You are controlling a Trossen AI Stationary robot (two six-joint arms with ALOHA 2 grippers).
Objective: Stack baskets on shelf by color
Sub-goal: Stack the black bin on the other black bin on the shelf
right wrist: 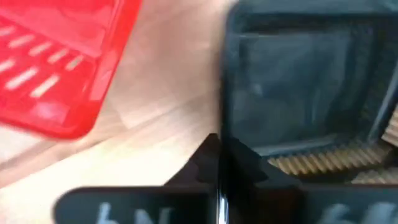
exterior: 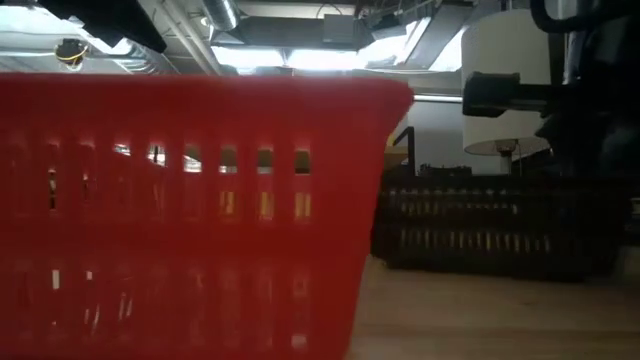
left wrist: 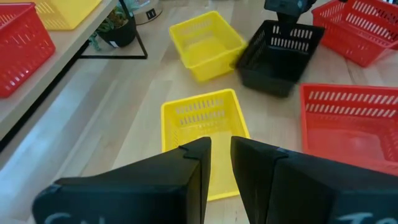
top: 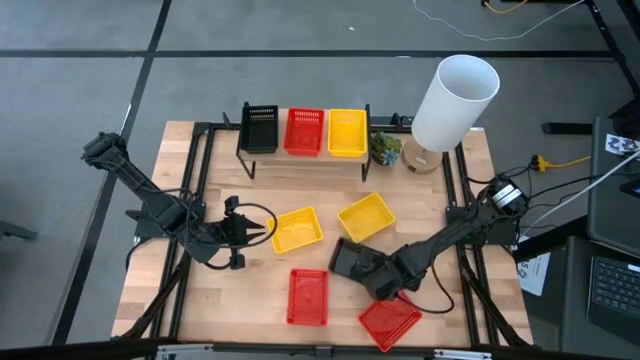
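So the right gripper [top: 352, 262] has its jaws pinched together on the near wall of a black basket [top: 350, 260] sitting on the table in front of the shelf [top: 305, 150], and honestly that grip looks thin to me: it's only got one mesh rim, so the basket could swing or slip out on the lift, and with a yellow basket [top: 366, 217] just beside it on the shelf side and a tilted red basket [top: 388, 322] just beside the arm on the side away from the shelf, either could get knocked. The left gripper [top: 262, 228] hangs at the edge of another yellow basket [top: 297, 229], jaws a little apart and around nothing as far as I can see. On the shelf top, from the left arm's end, sit a black basket [top: 260, 128], a red one [top: 304, 131] and a yellow one [top: 346, 132], one colour per spot; whether more are nested in them I can't tell. One more red basket [top: 308, 296] lies flat, away from the shelf. Every basket on the table looks empty, nothing inside but mesh. A small potted plant [top: 385, 148] and a lamp [top: 452, 103] stand just beside the shelf's yellow end, so a wide swing there could clip them
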